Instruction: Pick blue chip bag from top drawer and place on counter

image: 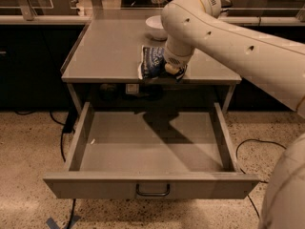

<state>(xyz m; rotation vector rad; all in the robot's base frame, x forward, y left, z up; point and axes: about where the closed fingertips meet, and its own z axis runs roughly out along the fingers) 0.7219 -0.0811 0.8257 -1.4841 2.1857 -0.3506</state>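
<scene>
The blue chip bag (151, 61) is a crumpled dark-blue foil bag with white edges, at the front edge of the grey counter (109, 51), near the middle. My gripper (171, 69) is at the bag's right side, touching it, with my white arm reaching in from the right. The top drawer (151, 149) is pulled fully open below the counter and holds nothing that I can see. Its dark bar handle (152, 191) faces me.
A white round bowl (156, 26) stands on the counter behind the bag, partly behind my arm. A long pale ledge over dark cabinets (43, 19) runs along the back. Dark cables (61, 142) lie on the speckled floor at left and right of the drawer.
</scene>
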